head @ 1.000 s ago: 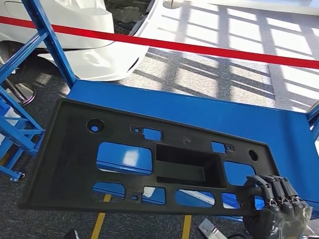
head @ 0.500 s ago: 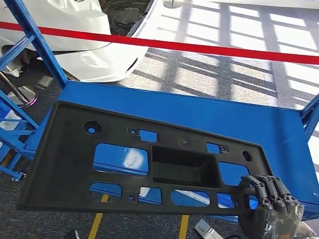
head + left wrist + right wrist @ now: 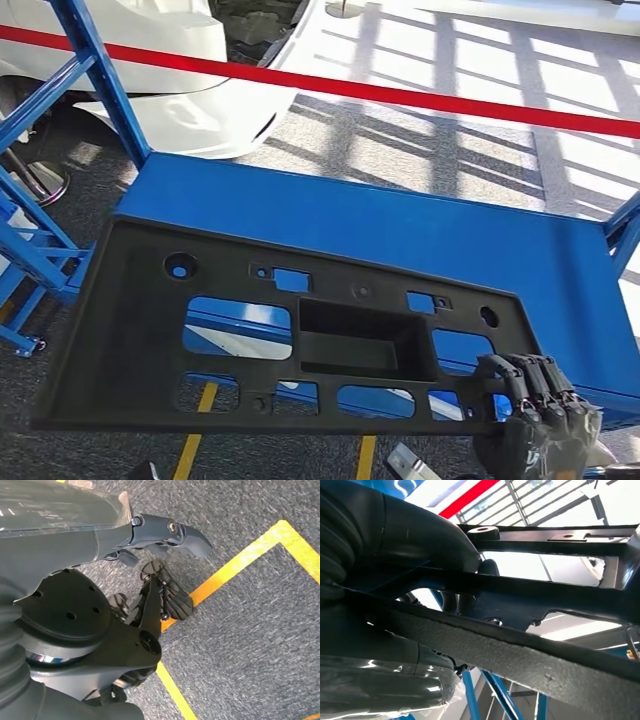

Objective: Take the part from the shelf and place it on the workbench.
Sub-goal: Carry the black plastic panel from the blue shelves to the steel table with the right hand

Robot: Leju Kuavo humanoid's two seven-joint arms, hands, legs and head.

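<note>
One panel: black panel [image 3: 151, 330] spans frame centre, over blue surface [image 3: 453, 240].
Right robot hand [image 3: 540, 415]: grips panel's lower-right corner.
Left robot hand [image 3: 151, 560]: empty, fingers apart.

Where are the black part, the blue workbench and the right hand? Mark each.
black part [image 3: 136, 330]: head view, solid left panel.
blue workbench [image 3: 453, 240]: head view, bare top.
right hand [image 3: 532, 410]: head view, knuckles.

Red barrier tape [image 3: 423, 98] across floor; white car body [image 3: 173, 100] behind; yellow floor lines [image 3: 226, 582].
</note>
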